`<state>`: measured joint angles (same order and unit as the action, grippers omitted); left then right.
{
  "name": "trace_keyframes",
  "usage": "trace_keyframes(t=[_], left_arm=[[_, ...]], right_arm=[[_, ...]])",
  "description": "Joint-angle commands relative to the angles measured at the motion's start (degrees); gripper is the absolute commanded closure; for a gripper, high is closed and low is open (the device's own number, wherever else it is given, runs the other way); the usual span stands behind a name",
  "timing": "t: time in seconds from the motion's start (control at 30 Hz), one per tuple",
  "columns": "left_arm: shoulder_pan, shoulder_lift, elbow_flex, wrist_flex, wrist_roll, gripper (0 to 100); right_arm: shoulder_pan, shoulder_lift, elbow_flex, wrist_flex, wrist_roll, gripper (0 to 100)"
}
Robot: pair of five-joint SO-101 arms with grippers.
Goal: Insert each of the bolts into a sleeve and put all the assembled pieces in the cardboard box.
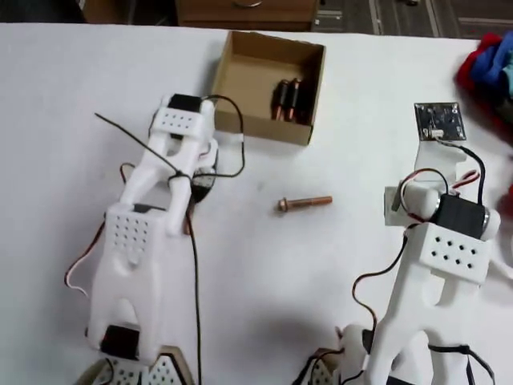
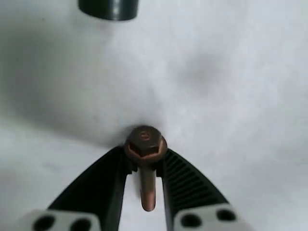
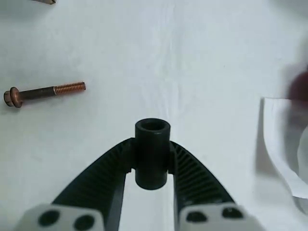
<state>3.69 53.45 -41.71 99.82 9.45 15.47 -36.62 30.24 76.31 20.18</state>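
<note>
My left gripper (image 2: 146,158) is shut on a copper bolt (image 2: 147,166), whose hex head points up. A black sleeve (image 2: 108,8) stands a short way beyond it. My right gripper (image 3: 152,153) is shut on another black sleeve (image 3: 152,144), held upright with its bore showing. A loose copper bolt (image 1: 304,203) lies on the table between the two arms, its head toward the left arm (image 1: 152,216); this loose bolt (image 3: 43,92) also lies off to the side of the held sleeve. The cardboard box (image 1: 240,60) at the back holds two assembled pieces (image 1: 288,99).
The right arm (image 1: 445,241) stands at the right side of the table. A white sheet (image 3: 284,144) lies close to the right gripper. Coloured cloth (image 1: 489,64) sits at the table's far right edge. A dark cable (image 1: 195,265) trails along the left arm.
</note>
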Motion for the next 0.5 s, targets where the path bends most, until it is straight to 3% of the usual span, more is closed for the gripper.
trace_keyframes(t=[0.0,0.27,0.37,0.47], left_arm=[[0.62,-5.54,-4.00,2.64,0.26,97],[6.59,-30.33,6.20,1.41,-0.26,97],[7.82,-39.56,14.99,-5.98,-4.57,97],[7.47,-49.67,28.44,-18.90,-4.75,98]], right_arm=[[-0.13,-2.33,0.09,-0.31,0.00,97.5],[-5.14,-12.09,15.82,-6.02,-0.26,97.5],[-7.87,-21.76,23.74,-12.09,-0.44,97.5],[-11.30,-30.29,30.42,-16.48,-0.53,97.5]])
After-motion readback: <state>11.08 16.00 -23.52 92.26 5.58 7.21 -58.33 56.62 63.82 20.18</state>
